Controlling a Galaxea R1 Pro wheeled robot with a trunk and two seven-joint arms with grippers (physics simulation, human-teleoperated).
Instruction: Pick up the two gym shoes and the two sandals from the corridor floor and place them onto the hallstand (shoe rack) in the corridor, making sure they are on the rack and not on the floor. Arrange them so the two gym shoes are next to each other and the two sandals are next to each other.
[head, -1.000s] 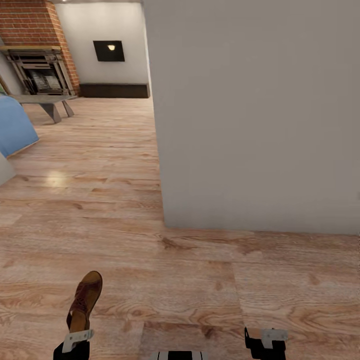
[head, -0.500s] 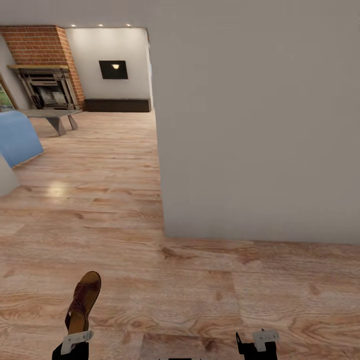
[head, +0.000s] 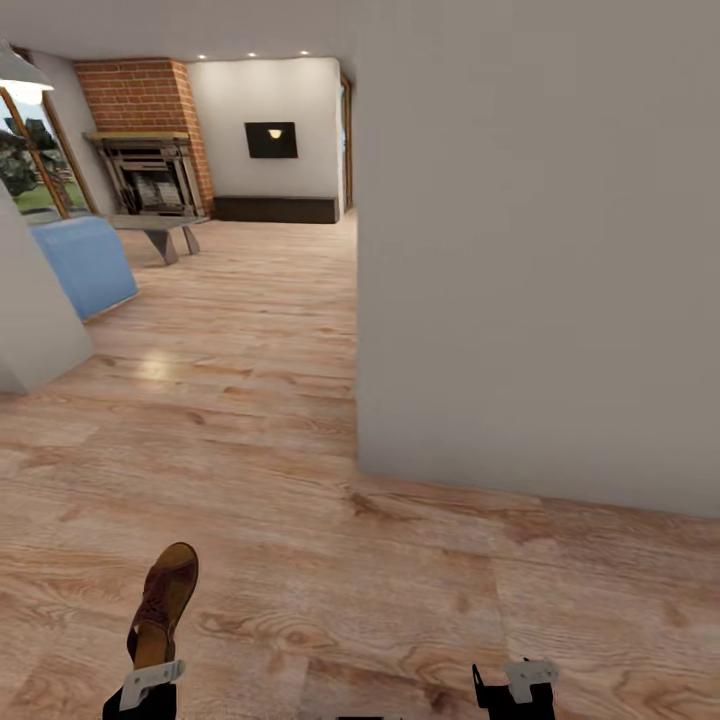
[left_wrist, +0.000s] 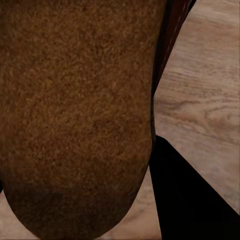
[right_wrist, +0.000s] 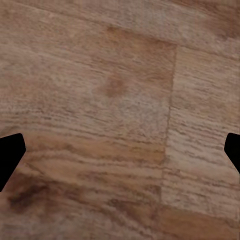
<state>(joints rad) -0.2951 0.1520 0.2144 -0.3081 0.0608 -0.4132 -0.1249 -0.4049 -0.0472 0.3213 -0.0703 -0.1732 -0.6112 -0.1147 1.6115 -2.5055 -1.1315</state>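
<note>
While the robot stands on the corridor floor, its left gripper sits at the low left edge of the head view with one brown sandal sticking forward out of it, toe pointing away from the robot and raised off the planks. From the left wrist camera, the sandal's rough brown sole lies right against the lens, with one dark finger beside it and wood grain behind. Fingers closed on the sandal at its heel end; the contact itself is hidden under the shoe.

Right gripper sits at the low right edge of the head view. From its wrist camera the two dark fingertips stand at opposite edges, spread wide, with bare floorboards between them and nothing held.

Ahead and to the right, a plain pale grey wall ends at a corner, its base meeting the floor. Past the corner the floor runs into a farther room: brick fireplace, low grey bench, blue upholstered seat, dark wall panel with a small light.
</note>
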